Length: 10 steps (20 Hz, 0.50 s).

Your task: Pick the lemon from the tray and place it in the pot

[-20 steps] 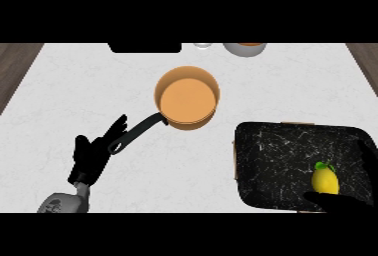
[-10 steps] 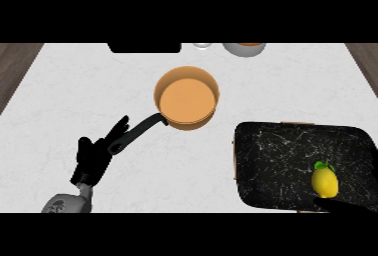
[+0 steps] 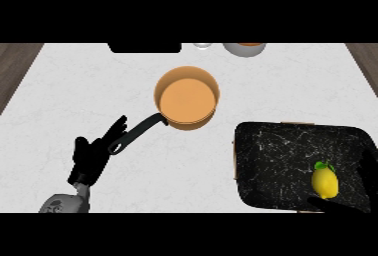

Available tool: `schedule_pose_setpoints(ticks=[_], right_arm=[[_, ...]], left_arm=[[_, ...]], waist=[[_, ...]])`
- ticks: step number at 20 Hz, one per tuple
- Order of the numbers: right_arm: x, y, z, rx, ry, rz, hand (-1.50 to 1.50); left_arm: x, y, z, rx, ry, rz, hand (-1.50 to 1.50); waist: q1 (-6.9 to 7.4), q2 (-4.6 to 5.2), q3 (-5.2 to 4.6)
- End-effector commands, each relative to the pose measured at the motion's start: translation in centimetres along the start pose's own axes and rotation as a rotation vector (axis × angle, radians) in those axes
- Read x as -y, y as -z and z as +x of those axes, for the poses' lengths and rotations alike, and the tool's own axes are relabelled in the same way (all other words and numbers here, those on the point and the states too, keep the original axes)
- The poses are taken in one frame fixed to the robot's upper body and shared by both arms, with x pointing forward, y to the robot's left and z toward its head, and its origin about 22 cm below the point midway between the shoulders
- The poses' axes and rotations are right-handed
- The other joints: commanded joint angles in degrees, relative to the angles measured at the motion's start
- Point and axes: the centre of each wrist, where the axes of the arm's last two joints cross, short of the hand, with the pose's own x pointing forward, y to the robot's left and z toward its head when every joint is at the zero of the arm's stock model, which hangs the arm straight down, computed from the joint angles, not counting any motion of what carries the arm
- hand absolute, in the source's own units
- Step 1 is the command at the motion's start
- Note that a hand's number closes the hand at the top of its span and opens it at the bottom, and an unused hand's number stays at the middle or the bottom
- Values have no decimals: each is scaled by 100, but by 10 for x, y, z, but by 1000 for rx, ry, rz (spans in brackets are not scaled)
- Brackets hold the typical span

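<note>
The yellow lemon (image 3: 325, 183) with a green leaf lies in the black marbled tray (image 3: 284, 150) at the lower right. My right hand (image 3: 337, 206) comes in from the lower edge just below the lemon. Its thumb lies near the lemon's bottom end and a dark finger (image 3: 367, 166) rises to the lemon's right; the hand is open and the lemon rests on the tray. The orange pot (image 3: 187, 98) stands in the middle of the counter, its black handle (image 3: 137, 133) pointing to the lower left. My left hand (image 3: 91, 156) rests open beside that handle.
A black object (image 3: 145, 47), a small glass (image 3: 201, 46) and a white bowl (image 3: 244, 49) stand along the counter's far edge. Dark wood shows past the white counter at the left (image 3: 11, 75) and right sides.
My right hand is still below and right of the lemon, with a finger now showing on the lemon's right. The lemon and the left hand have hardly moved.
</note>
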Motion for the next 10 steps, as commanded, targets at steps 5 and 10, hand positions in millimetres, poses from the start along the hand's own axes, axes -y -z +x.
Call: schedule_pose_setpoints(ticks=[5, 10], right_arm=[[-18, 10, -42, -57, 150, 17, -150], [-29, 27, -63, -16, 157, 24, -150]], left_arm=[[6, -8, 10, 1, 11, 0, 0], [-4, -3, 15, 7, 7, 4, 0]], waist=[[24, 0, 1], [30, 6, 2]])
